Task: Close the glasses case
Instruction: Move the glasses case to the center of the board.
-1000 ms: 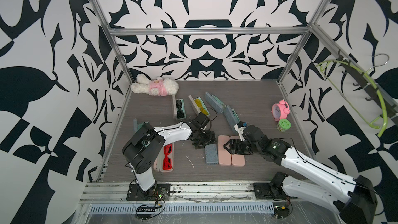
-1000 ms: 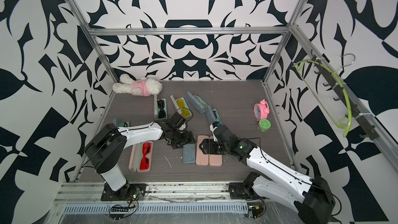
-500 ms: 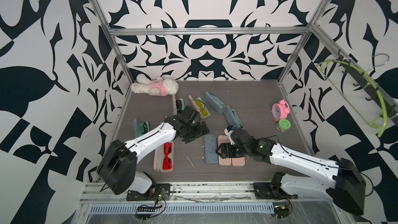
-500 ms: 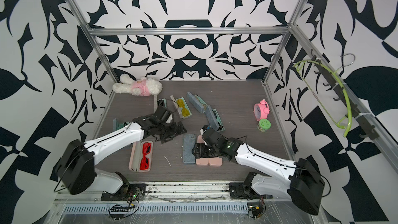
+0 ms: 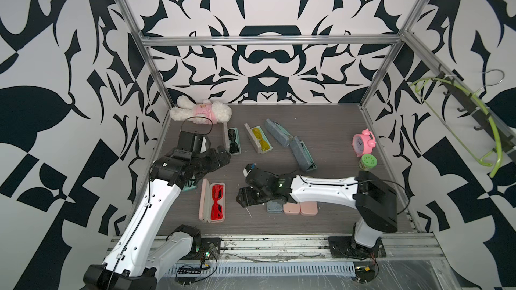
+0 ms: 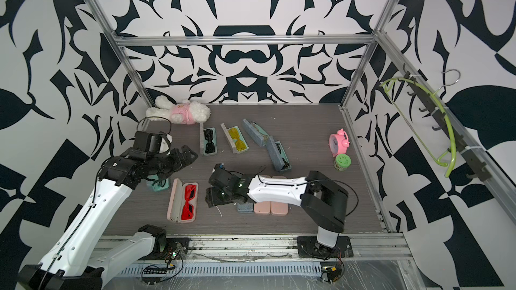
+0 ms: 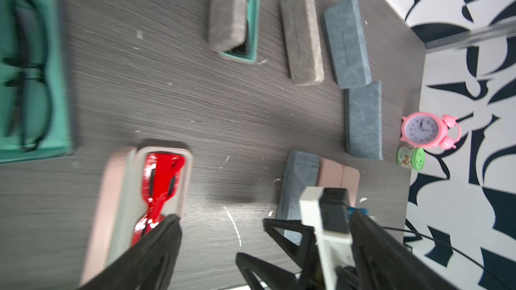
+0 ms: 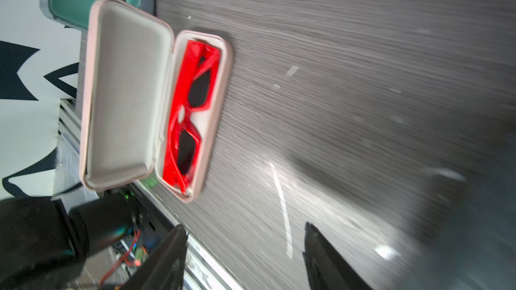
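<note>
The right gripper (image 5: 242, 197) hangs low over the table (image 5: 335, 135). Its jaws are partway apart with nothing between them, and the right wrist view shows only bare tabletop in the gap. Just to its left, not touching it, lies the pink case (image 5: 204, 205). It is open, with the lid swung out to the left and the red glasses (image 5: 217, 202) lying in the right half. It sits left of centre, near the front edge. To the right of the gripper, partly under its arm, a grey case (image 5: 273, 207) and two shut pink cases (image 5: 291, 208) lie side by side.

The left gripper (image 5: 223, 160) is up in the air farther back on the left, jaws spread wide, holding nothing. Below its arm is an open teal case (image 5: 190, 188) with dark glasses inside. Just beyond its fingertips lies an open case with black glasses (image 5: 234, 142), and right of that one with yellow glasses (image 5: 261, 142). A pink clock (image 5: 363, 143) and a green tub (image 5: 368, 163) stand by the right wall. A plush toy (image 5: 201, 111) lies in the far left corner.
</note>
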Controlling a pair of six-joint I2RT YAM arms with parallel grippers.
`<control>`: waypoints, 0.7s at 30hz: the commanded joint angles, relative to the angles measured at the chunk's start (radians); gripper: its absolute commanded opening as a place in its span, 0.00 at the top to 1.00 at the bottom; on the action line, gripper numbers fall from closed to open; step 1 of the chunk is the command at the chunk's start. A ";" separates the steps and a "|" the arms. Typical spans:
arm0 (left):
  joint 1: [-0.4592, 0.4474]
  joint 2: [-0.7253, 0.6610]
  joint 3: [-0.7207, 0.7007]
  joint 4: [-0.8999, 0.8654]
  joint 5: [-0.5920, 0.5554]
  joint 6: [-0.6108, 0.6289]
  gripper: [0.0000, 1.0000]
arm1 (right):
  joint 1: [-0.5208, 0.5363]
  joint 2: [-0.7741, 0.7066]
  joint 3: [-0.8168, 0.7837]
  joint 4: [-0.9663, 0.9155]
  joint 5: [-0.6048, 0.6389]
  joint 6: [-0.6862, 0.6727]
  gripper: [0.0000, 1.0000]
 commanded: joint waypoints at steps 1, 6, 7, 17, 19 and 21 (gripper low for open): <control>0.088 -0.021 0.022 -0.094 0.084 0.086 0.02 | 0.024 0.095 0.134 -0.016 -0.008 0.023 0.35; 0.187 -0.026 0.012 -0.088 0.201 0.110 0.04 | 0.045 0.229 0.283 -0.074 -0.017 0.034 0.42; 0.191 -0.027 0.009 -0.088 0.208 0.112 0.04 | 0.045 0.243 0.295 -0.072 -0.019 0.041 0.42; 0.209 -0.043 0.004 -0.089 0.229 0.118 0.06 | 0.057 0.312 0.344 -0.099 -0.004 0.057 0.50; 0.211 -0.044 0.001 -0.087 0.231 0.119 0.06 | 0.060 0.319 0.346 -0.094 -0.002 0.061 0.51; 0.210 -0.045 -0.004 -0.086 0.234 0.118 0.06 | 0.062 0.326 0.353 -0.096 0.002 0.062 0.52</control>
